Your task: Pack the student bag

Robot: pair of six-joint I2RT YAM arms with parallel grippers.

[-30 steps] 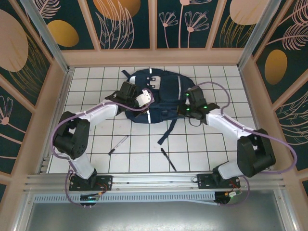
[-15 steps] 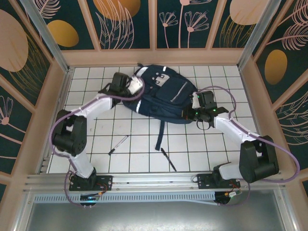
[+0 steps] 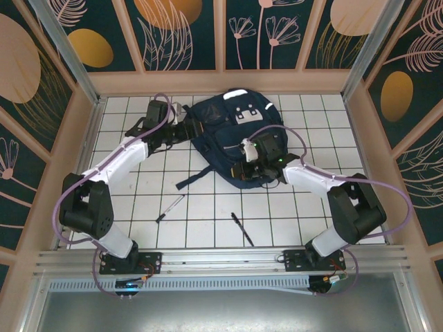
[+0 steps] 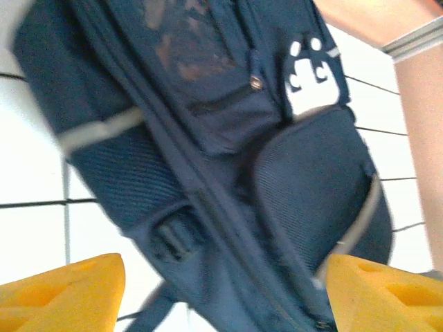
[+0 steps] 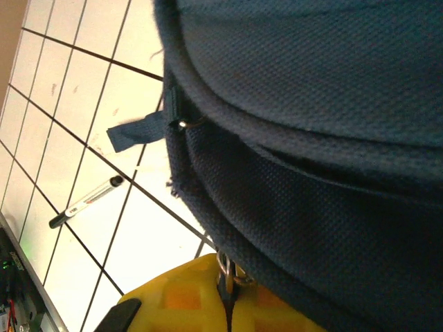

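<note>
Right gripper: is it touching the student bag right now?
Touching. The right wrist view shows the right gripper shut on a small metal ring at the edge of the student bag, with navy fabric lying against its yellow fingers.

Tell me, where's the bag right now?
In the top view the bag lies far back in the middle of the table, beyond the pens that lie nearer the arm bases.
</note>
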